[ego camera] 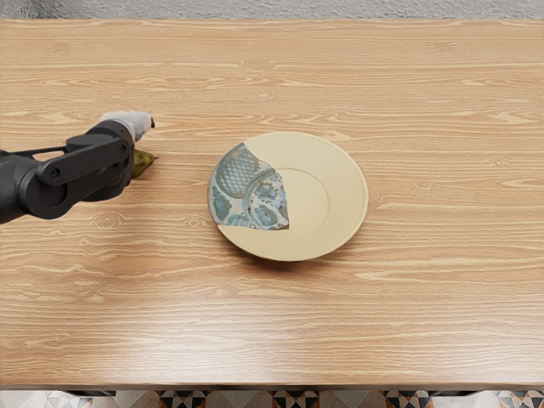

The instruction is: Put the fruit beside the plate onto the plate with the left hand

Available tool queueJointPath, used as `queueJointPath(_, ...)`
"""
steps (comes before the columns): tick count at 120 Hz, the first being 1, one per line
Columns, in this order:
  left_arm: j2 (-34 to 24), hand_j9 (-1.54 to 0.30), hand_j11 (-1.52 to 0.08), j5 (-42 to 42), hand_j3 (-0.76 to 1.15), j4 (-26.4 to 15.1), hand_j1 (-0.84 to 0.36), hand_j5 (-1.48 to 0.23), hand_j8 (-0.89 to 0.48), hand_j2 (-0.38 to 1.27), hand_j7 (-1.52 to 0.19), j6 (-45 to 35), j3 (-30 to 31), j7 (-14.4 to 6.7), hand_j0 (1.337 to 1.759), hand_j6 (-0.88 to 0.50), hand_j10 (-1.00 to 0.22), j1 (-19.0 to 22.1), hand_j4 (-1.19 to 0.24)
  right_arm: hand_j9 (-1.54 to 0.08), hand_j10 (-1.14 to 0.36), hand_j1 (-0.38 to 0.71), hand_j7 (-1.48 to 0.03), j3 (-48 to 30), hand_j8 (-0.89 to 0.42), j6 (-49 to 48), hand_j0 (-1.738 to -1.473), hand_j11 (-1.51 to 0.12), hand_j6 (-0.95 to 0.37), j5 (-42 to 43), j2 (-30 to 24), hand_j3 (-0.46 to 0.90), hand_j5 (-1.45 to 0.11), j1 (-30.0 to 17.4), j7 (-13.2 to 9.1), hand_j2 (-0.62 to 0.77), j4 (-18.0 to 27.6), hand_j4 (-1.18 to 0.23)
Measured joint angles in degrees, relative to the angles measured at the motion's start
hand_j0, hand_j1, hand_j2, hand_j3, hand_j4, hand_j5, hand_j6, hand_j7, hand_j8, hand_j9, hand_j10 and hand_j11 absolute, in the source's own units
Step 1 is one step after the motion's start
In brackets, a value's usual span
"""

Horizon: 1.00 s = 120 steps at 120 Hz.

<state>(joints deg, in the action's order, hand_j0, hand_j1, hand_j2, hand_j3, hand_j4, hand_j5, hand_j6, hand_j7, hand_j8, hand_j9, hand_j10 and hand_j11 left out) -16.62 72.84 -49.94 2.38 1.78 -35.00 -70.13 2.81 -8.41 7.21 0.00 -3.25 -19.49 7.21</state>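
Spanning the frame, a light wooden table point(425, 323) bears a round cream ceramic plate with a blue patterned segment point(331, 200) at centre. At centre left, the black left arm point(76, 166) ends in a pale left hand point(127, 121), which covers a small olive-green fruit point(144, 161). Whether the hand grasps it cannot be told. The fruit is probably light, firm and smooth, so it is best enclosed around its middle.

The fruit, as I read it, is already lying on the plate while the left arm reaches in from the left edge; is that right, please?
Not quite: the head view shows the fruit off the plate, on the table to its left, partly hidden by the left hand. The left arm does reach in from the left edge.
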Motion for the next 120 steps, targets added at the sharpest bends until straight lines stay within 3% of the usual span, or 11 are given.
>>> queueJointPath(82,0.8,-0.26,-0.26,-0.9,0.00,1.3,0.11,-0.26,-0.20,0.04,-0.26,2.4,1.3,0.0,1.658,-0.20,-0.20,0.0,-0.20,0.00,0.00,-0.35,0.00,0.0,0.00,0.0,-1.658,0.00,0.00,0.0,0.0,0.00,0.00,0.0,0.0,0.00,0.0,0.00)
queueJointPath(120,0.9,-0.34,-0.34,-1.0,0.00,2.6,0.03,-0.34,-0.27,0.06,-0.34,2.6,1.3,0.0,1.658,-0.27,-0.27,0.0,-0.27,0.00,0.00,-0.35,0.00,0.0,0.00,0.0,-1.658,0.00,0.00,0.0,0.0,0.00,0.00,0.0,0.0,0.00,0.0,0.00)
